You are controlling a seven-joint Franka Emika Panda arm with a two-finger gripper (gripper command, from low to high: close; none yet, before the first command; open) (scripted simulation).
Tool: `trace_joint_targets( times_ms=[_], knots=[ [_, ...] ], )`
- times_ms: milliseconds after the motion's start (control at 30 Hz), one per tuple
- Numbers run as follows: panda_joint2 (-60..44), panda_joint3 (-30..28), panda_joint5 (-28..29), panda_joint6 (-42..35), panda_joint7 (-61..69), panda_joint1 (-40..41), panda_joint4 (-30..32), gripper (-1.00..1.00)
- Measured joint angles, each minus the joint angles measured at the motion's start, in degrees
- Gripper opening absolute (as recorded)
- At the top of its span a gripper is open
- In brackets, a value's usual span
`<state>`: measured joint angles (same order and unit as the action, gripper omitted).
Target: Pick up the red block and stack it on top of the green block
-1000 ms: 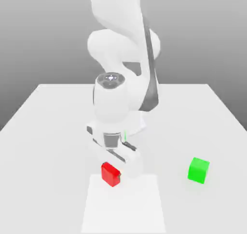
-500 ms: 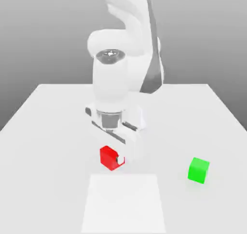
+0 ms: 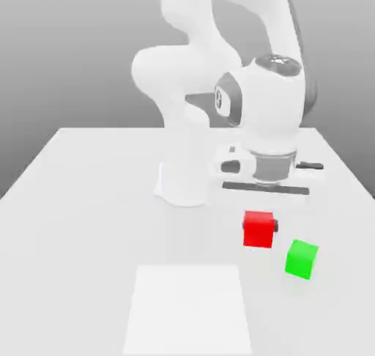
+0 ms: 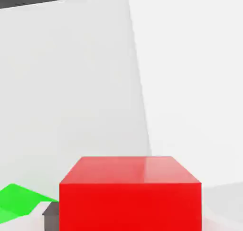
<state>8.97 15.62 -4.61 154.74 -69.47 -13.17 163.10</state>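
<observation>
My gripper [image 3: 258, 228] is shut on the red block [image 3: 256, 229], a small glossy cube that hangs under the white hand [image 3: 267, 173]. A dark fingertip [image 3: 275, 226] shows at the cube's side. The green block [image 3: 301, 258] rests on the table, just to the exterior view's right of the red one and lower in the picture, apart from it. In the hand view the red block [image 4: 130, 192] sits close to the camera, with a corner of the green block [image 4: 16, 204] beside it and a dark finger [image 4: 50, 216] at its edge.
The white table [image 3: 80, 201] spreads around both cubes. A paler rectangular patch [image 3: 189, 307] lies near its front edge. The arm's base [image 3: 183, 182] stands behind, at the middle of the table.
The arm has swung toward the exterior view's right, carrying the red block from above the pale patch to just beside the green block. The green block has stayed put.
</observation>
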Motion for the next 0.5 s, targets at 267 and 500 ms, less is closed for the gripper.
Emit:
trace_joint_targets(
  times_ms=[267, 500],
  knots=[
    [-5.9, 4.6, 2.5, 3.2, 2.4, -4.9, -2.3, -1.0],
    [-13.7, 2.2, 10.7, 10.2, -3.4, -5.5, -2.7, 1.0]
  ],
)
